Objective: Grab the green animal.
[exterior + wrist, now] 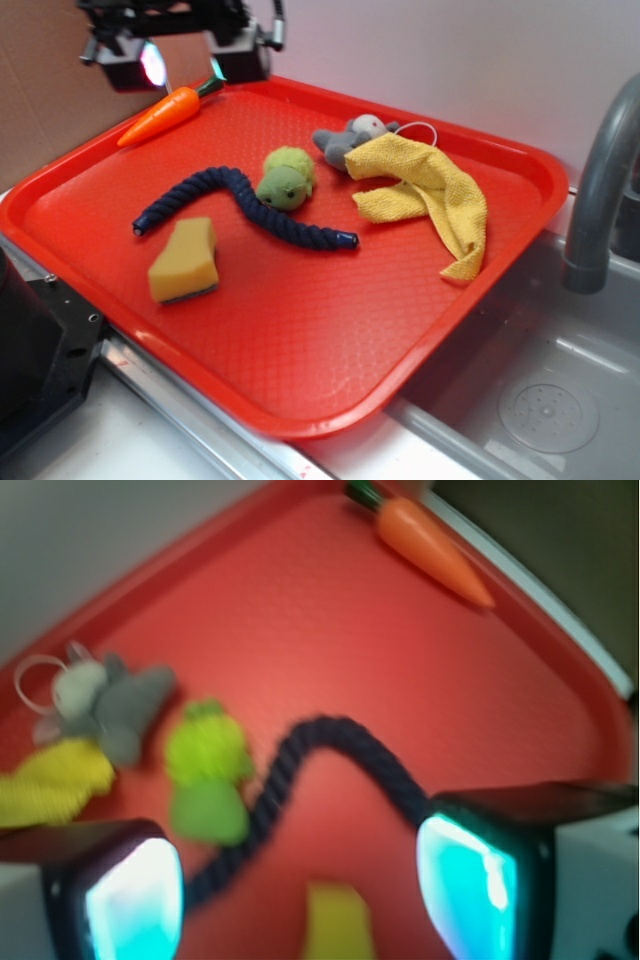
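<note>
Two tool fingers (pixel 135 900) stand wide apart with nothing between them; the tool (pixel 182 62) hangs over the red tray's (pixel 330 350) far left corner, beside the toy carrot (pixel 165 112). Mid-tray, the green animal (pixel 286 179) touches the navy rope (pixel 250 207), near the grey plush (pixel 350 138) and yellow cloth (pixel 425 190). Bare tray stretches toward the near rim; the sponge (pixel 184 261) lies left.

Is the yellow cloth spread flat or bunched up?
Bunched up: the yellow cloth lies crumpled in folds on the red tray, partly over the grey plush animal.
</note>
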{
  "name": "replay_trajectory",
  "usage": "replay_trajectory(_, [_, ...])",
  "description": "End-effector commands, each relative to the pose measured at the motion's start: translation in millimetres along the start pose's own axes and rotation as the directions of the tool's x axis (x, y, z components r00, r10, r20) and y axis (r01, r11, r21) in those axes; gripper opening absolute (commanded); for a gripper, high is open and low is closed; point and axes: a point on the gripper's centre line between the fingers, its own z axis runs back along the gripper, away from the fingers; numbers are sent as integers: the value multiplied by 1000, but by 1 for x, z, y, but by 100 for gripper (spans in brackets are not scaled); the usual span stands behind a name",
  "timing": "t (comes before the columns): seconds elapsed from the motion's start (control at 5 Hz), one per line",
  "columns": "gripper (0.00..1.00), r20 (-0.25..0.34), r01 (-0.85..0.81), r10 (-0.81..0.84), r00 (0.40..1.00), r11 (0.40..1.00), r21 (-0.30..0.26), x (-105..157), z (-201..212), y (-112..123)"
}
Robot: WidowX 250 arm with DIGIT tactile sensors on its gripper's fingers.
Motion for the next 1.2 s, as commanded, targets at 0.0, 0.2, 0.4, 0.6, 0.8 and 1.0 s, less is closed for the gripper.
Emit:
replay_trajectory(0.0, [100, 24, -7, 7, 1000, 1000, -27, 7, 8, -3])
replay_trajectory(0.2, [100, 24, -7, 7, 1000, 1000, -27, 7, 8, -3])
replay_trajectory(0.4, [100, 24, -7, 7, 1000, 1000, -27, 7, 8, -3])
replay_trajectory(0.6, [100, -36, 180, -189, 981, 966, -188, 0, -28, -27])
replay_trajectory(0.8, [100, -71, 186, -199, 977, 969, -161, -3, -52, -33])
replay_trajectory(1.0, [100, -96, 210, -224, 970, 968, -137, -5, -76, -38])
